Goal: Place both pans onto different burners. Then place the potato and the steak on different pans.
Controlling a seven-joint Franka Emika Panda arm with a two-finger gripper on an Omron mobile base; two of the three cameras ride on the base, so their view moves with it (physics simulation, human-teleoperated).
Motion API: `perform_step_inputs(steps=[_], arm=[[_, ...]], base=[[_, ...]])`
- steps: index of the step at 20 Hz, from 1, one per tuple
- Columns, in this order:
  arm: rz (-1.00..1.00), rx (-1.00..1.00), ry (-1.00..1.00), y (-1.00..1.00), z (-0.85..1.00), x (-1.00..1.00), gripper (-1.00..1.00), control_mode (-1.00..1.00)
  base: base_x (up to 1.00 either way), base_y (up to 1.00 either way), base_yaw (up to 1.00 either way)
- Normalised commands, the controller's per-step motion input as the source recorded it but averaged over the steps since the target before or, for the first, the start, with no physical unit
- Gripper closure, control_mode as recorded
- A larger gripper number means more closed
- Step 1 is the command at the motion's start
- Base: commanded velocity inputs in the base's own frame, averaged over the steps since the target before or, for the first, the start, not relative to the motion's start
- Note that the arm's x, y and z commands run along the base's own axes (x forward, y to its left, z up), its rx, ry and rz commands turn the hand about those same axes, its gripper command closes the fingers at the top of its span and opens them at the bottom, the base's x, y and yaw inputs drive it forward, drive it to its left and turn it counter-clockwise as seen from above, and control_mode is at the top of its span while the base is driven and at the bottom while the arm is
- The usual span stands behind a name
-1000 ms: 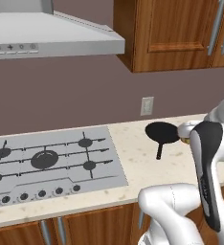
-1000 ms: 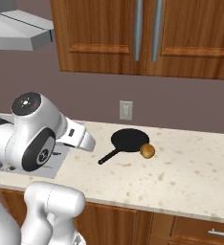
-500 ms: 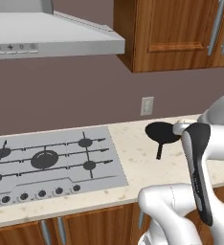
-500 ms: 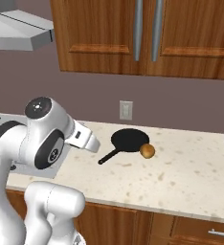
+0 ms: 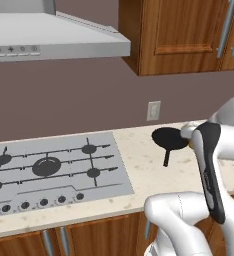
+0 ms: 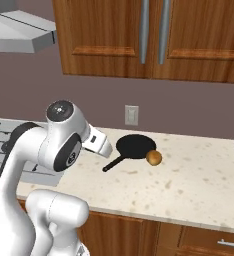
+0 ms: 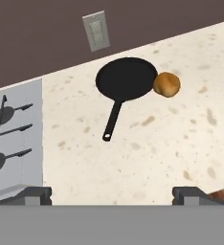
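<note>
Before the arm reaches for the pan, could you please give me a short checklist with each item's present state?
1. Tool open and holding nothing: ok.
2. Pan lying flat on the counter, nothing in it: ok.
3. Handle free of things around it: ok.
4. Potato clear of the pan: not ok, it sits against the rim.
5. Burners on the cooktop bare: ok.
6. Second pan and steak located: cannot tell.

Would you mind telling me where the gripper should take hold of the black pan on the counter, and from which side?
Probably by the handle, from above: it is thin, straight, lies flat on the counter and points away from the potato touching the pan rim. The open gripper should straddle it crosswise.
</note>
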Motion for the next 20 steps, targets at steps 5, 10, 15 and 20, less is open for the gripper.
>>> perform_step_inputs(steps=[5, 10, 15, 20], arm=[[0.00, 0.00, 0.00, 0.00, -0.34, 0.23, -1.00, -1.00], [0.00, 0.00, 0.00, 0.00, -0.26, 0.25, -1.00, -1.00], [0.00, -0.01, 0.00, 0.00, -0.36, 0.29, -1.00, -1.00], [0.00, -0.01, 0.00, 0.00, -0.34, 0.24, -1.00, -1.00]], base=[[0.00, 0.00, 0.00], [0.00, 0.00, 0.00], [0.00, 0.00, 0.00], [0.00, 0.00, 0.00]])
